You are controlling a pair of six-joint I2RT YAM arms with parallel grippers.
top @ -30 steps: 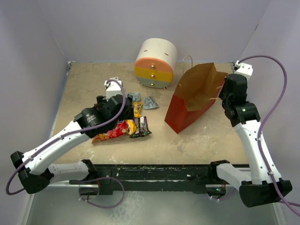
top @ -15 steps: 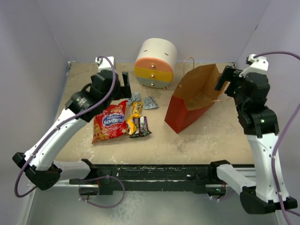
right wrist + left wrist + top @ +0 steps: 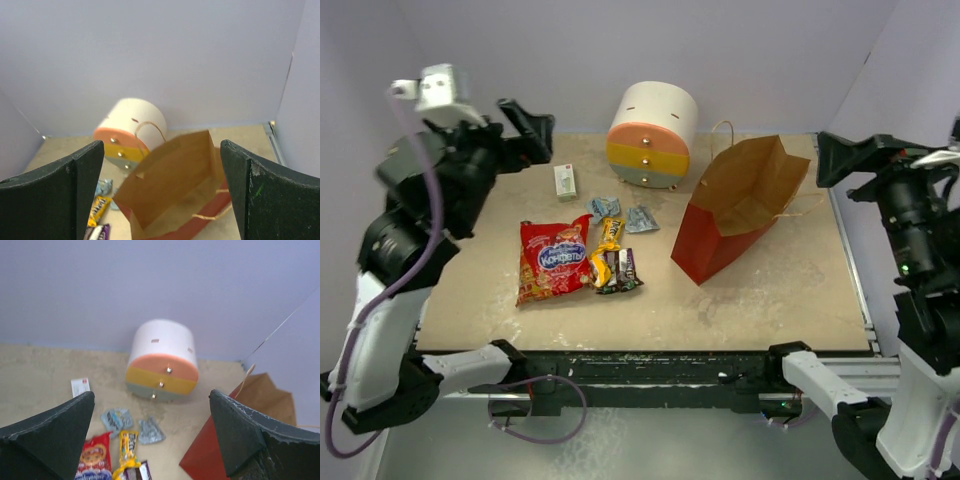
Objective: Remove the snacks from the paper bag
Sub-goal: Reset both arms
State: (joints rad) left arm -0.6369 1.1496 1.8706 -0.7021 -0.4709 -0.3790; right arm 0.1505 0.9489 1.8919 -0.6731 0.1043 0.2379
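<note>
Both arms are hovering high off the desk point(image 3: 770, 295), left fingers point(image 3: 530, 128) and right fingers point(image 3: 838, 160) spreading wide and gripping nothing. That is reading like a finished job: the snacks point(image 3: 555, 258) are lying clustered left of centre, while the paper bag point(image 3: 740, 205) is slumping open near the right edge, looking empty.

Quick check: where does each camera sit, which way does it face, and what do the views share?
Top external: above and behind the bases, looking down on the table; both arms, left claw and right claw open.
Left wrist: raised left, facing the drawer unit and back wall; its fingers frame the view.
Right wrist: raised right, facing into the paper bag; its fingers at both edges.
All share drawer unit, paper bag, snacks.
</note>
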